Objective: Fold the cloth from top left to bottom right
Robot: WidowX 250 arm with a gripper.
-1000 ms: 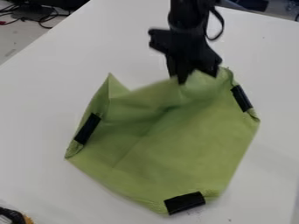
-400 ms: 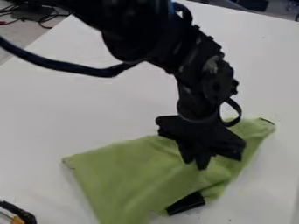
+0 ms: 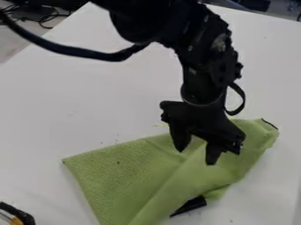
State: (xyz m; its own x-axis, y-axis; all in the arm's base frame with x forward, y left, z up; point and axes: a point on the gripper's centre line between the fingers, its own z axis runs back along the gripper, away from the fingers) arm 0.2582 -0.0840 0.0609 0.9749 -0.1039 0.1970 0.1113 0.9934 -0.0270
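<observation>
The black gripper [image 3: 196, 157] hangs over the upper right part of the green cloth [image 3: 129, 171], its two fingers spread apart with cloth visible between and below them. The cloth lies doubled over on the table, its folded edge running from the left corner up to the right. A loose flap reaches down past the bottom edge of the view. One black patch [image 3: 189, 205] shows at the lower right, partly covered by the flap. A bit of dark edging is visible at the cloth's upper right corner.
The white table [image 3: 70, 105] carries small specks above the cloth. A black and orange object [image 3: 17, 215] sits at the lower left corner. Cables [image 3: 44, 17] lie beyond the table's edge at the upper left.
The gripper has come down and toward the viewer with the cloth's upper part, which now lies folded over. Since the middle frame, its fingers have opened and it has risen slightly.
</observation>
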